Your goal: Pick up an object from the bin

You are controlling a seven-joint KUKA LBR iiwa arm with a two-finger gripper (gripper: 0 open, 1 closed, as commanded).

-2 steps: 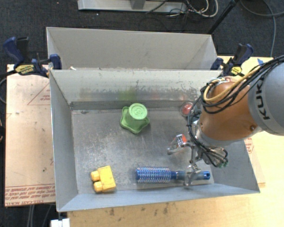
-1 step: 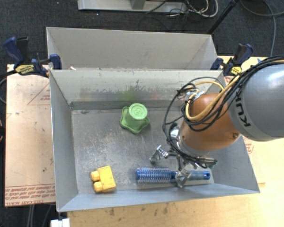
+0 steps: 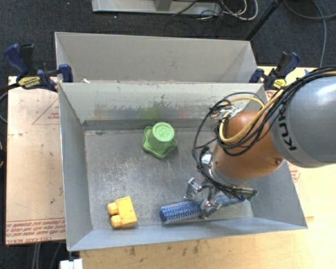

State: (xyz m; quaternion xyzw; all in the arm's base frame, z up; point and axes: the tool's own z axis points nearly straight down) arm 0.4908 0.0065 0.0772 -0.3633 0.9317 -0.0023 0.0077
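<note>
Wrist (image 3: 243, 153) over blue brush (image 3: 179, 210) lying left-right, bristles left.

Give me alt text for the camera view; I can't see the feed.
The gripper is low in the grey bin, at the right end of a blue bristly brush lying along the front wall. A yellow block lies at the view's lower left and a green cap-like piece nearer the middle.

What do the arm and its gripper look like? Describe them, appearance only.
The arm is a thick, rounded silver-grey link with black KUKA lettering. An orange cover wraps the wrist, with black and yellow cables looped over it. Below sits a small metallic gripper.
</note>
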